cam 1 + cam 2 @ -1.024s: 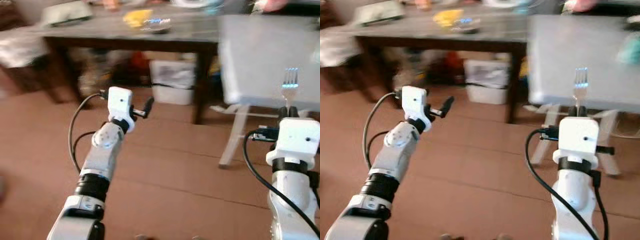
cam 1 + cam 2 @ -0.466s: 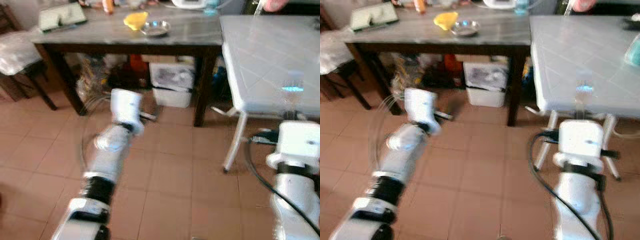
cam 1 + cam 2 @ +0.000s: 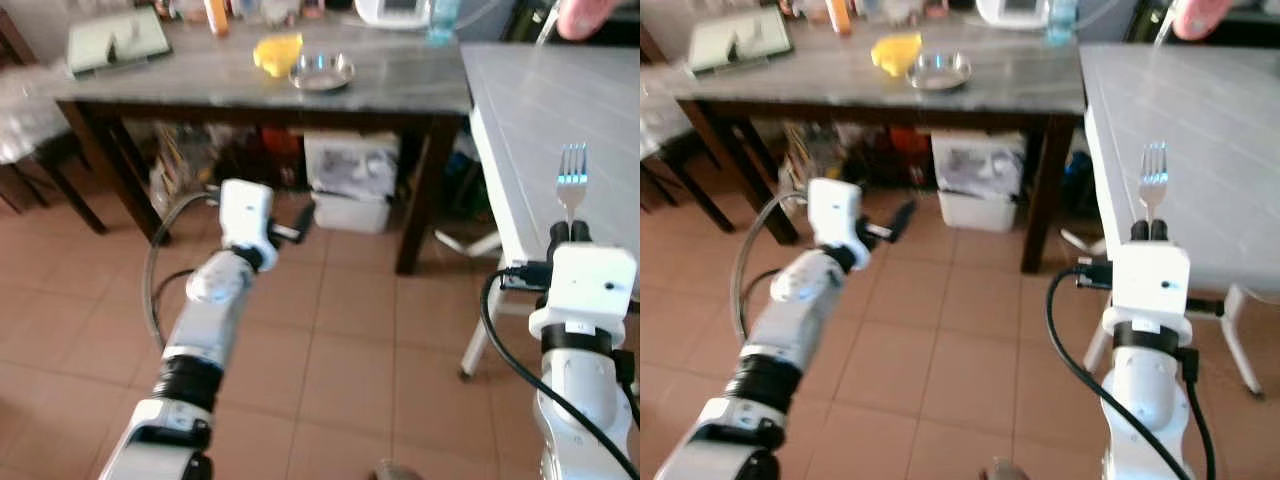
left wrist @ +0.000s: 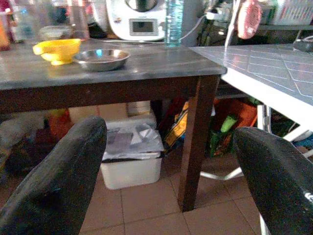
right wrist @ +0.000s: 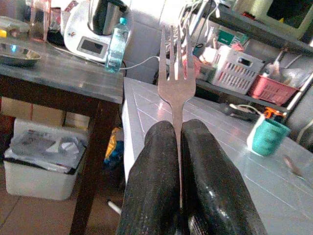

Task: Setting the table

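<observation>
My right gripper [image 3: 571,233] is shut on a silver fork [image 3: 572,178], which is held about level with its tines pointing forward, in front of the near edge of the white tiled table [image 3: 560,110]. The right wrist view has the fork [image 5: 176,83] clamped between the two black fingers [image 5: 155,166]. My left gripper [image 3: 296,220] is held out over the tiled floor, short of the dark wooden table [image 3: 200,75]. Its fingers [image 4: 63,171] are spread wide with nothing between them. On the dark table stand a metal bowl [image 3: 321,72] and a yellow dish [image 3: 277,53].
A white bin [image 3: 350,180] and clutter sit under the dark table. A green board [image 3: 115,38] lies at its left end, with bottles and an appliance [image 4: 134,19] at the back. A teal cup [image 5: 266,137] stands on the white table. A pink object on a pale pole is at the top right.
The camera has shifted and the picture has sharpened; the tables sit a little further right. The fork stays about level in my right gripper. My left arm has swung slightly.
</observation>
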Robot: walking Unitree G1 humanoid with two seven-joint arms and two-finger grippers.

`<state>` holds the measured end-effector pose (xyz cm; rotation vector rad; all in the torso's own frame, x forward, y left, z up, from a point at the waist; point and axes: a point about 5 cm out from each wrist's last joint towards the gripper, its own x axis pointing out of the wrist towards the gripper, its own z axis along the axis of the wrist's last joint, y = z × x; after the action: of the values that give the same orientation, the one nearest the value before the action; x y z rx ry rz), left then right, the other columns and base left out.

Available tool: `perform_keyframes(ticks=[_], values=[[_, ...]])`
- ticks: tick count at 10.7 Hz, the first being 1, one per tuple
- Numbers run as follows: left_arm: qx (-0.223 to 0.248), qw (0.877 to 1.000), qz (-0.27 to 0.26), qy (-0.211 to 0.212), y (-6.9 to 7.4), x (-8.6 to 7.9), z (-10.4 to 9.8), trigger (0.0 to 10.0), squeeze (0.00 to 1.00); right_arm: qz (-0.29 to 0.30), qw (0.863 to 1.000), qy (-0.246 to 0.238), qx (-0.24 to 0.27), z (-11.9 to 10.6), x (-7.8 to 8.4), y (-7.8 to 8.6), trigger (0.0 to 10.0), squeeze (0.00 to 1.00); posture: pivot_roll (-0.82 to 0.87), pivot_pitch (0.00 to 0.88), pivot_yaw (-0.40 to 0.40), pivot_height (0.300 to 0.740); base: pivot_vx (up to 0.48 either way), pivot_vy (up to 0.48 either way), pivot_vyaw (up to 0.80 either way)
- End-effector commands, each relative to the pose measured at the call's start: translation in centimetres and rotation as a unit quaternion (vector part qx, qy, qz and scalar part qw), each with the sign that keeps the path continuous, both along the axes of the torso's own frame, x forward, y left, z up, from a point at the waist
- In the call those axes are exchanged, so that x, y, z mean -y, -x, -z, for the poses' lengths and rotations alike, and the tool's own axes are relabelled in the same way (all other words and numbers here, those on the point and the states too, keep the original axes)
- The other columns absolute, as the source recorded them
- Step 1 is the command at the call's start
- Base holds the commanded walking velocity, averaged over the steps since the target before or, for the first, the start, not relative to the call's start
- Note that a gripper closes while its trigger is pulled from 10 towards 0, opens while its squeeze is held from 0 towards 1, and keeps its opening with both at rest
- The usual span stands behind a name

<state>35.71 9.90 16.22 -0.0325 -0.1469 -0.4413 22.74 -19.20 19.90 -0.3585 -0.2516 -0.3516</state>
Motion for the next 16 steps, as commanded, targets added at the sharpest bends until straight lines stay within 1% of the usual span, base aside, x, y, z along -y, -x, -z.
perform_keyframes(ticks=[1, 7, 16], values=[[0.000, 1.000, 0.009, -0.006, 0.1, 0.3, -0.1, 10.0, 0.00, 0.008, 1.000, 0.004, 0.005, -0.3, 0.4, 0.3, 10.0, 0.00, -0.11, 0.143, 0.044, 0.740, 0.480, 0.000, 0.00], [-0.007, 1.000, 0.029, -0.007, 0.3, 1.0, 0.1, 10.0, 0.00, 0.008, 1.000, 0.007, 0.006, -0.5, 0.3, 0.3, 10.0, 0.00, -0.11, 0.148, 0.046, 0.740, 0.480, 0.000, 0.00], [-0.009, 0.999, 0.044, -0.009, 0.4, 1.5, 0.1, 10.0, 0.00, 0.011, 1.000, 0.003, 0.011, -0.5, 0.2, 0.0, 10.0, 0.00, -0.11, 0.140, 0.053, 0.740, 0.480, 0.000, 0.00]])
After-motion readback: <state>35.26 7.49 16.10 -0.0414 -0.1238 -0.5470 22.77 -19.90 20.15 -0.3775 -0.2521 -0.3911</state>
